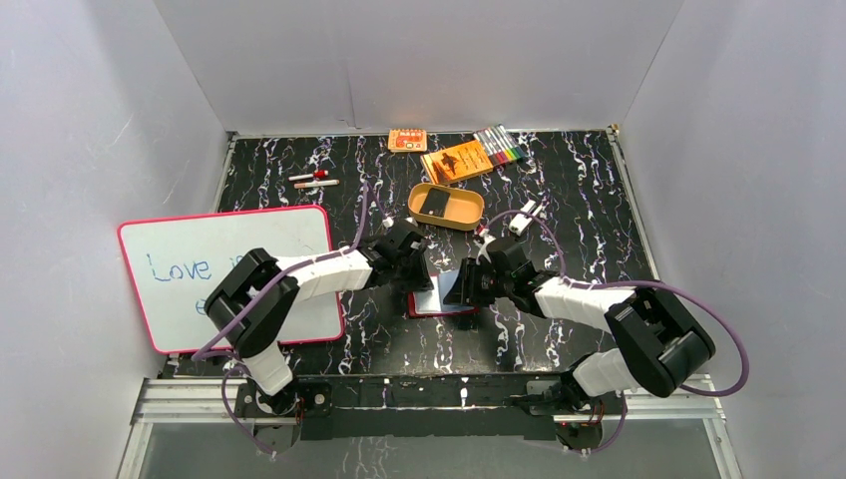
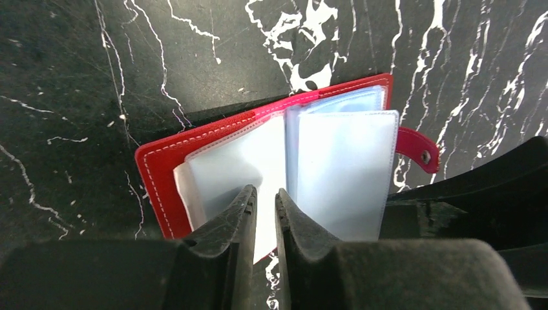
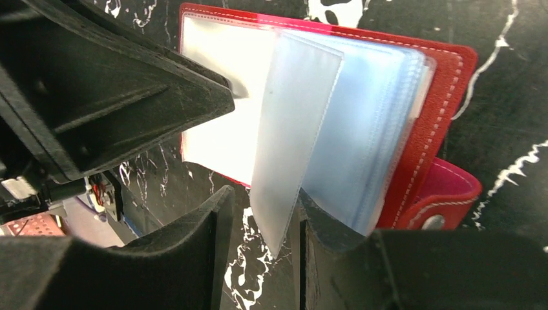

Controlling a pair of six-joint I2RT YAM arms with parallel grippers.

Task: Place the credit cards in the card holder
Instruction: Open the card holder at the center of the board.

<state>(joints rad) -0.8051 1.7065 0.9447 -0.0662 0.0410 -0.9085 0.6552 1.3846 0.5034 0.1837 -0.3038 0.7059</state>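
Sleeve-spreading is your step: red leather folding card holder [image 2: 158, 169] lies open on the black marbled table [image 2: 77, 97] between the arms. Your left gripper [image 2: 263, 194], barely parted, sits at a clear plastic sleeve [image 2: 226, 168]. The right gripper [image 3: 262, 203] stands half apart around another, unclamped. Next, fetch the flat black credit card [image 1: 433, 204] from the tan oval tray [image 1: 477, 208].

I see the open card holder [image 1: 436, 299] in the middle of the worktop [image 1: 589, 210]. A whiteboard [image 1: 229, 269] lies at the left edge, markers [image 1: 499, 148] by the far edge.
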